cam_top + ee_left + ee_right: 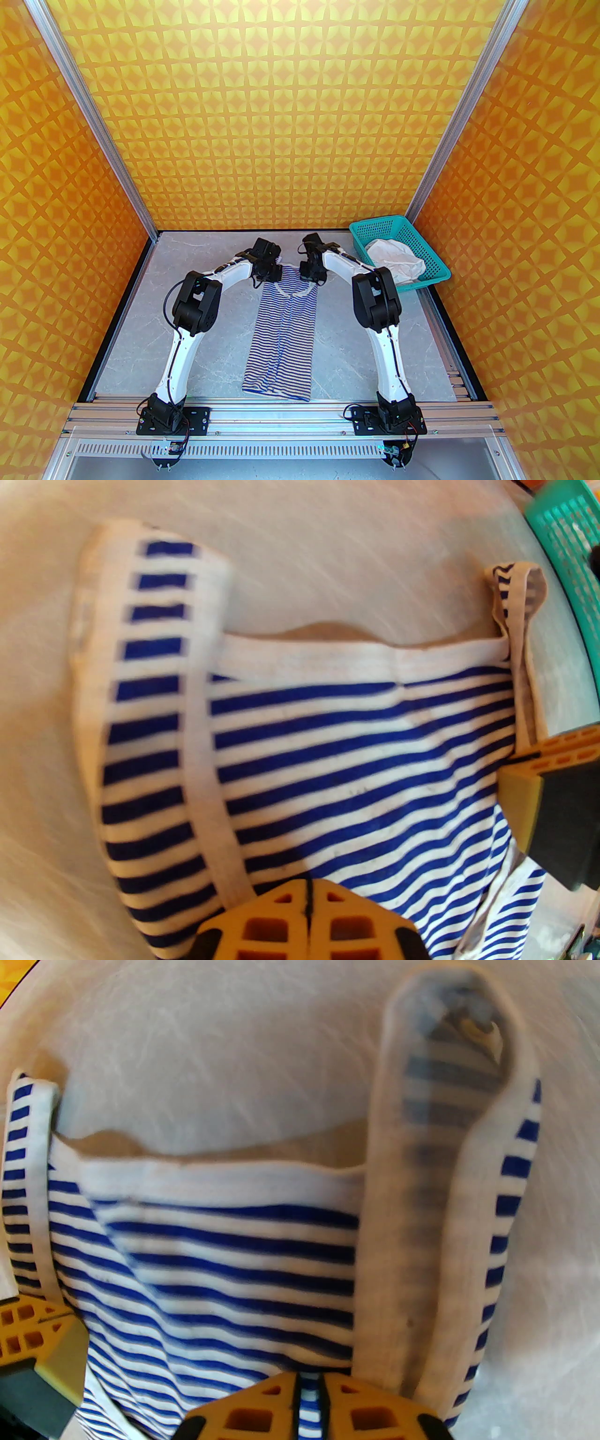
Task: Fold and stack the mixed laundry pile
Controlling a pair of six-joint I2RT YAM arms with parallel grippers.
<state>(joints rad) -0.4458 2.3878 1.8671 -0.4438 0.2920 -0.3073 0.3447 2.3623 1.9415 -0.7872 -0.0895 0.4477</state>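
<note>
Tabletop (pixel 375 347), left tool (pixel 307 897), right tool (pixel 309 1384) both pinching 1 striped garment (pixel 281 342), 1 white cloth (pixel 396 265)

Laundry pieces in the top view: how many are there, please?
2: striped garment flat on the table; white cloth in the basket, which may hide more.

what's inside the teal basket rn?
A crumpled white cloth sits in the teal basket. The cloth covers most of the basket floor, so anything beneath it cannot be seen.
</note>
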